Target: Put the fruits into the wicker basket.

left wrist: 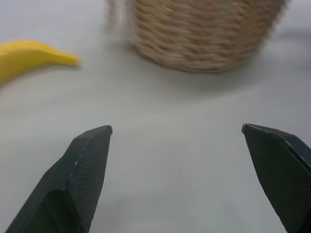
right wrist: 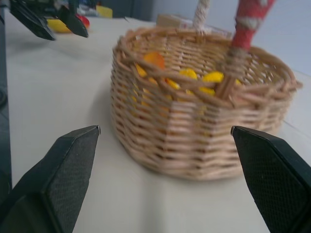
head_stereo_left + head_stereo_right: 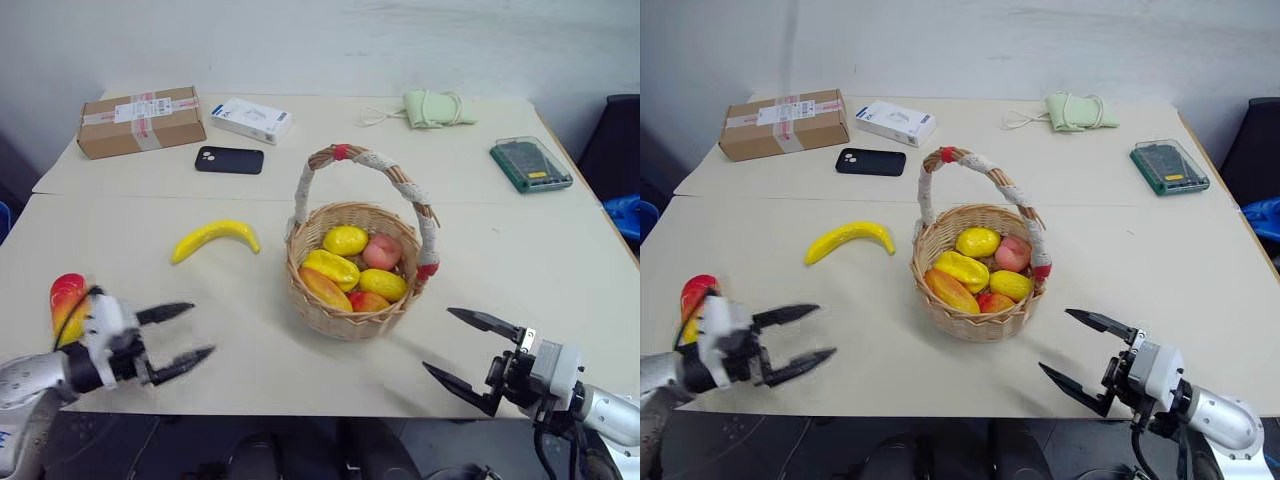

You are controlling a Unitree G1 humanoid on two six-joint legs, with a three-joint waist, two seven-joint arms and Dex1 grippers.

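**Two fruits outside the basket**

While both my left fingers and right fingers spread wide and empty, the basket sits mid-worktop, fruits inside; banana at its nine o'clock, mango at eight.

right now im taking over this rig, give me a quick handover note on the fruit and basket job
Left gripper: open, empty, low over the table's near left.
Right gripper: open, empty, near right of the wicker basket.
Basket stands mid-table and already holds several small yellow and reddish fruits.
Banana lies on the table to the basket's left, untouched.
Mango lies at the near left edge, just behind the left gripper.
Done: small fruits in. Left: banana and mango; the left gripper looks better placed for both.
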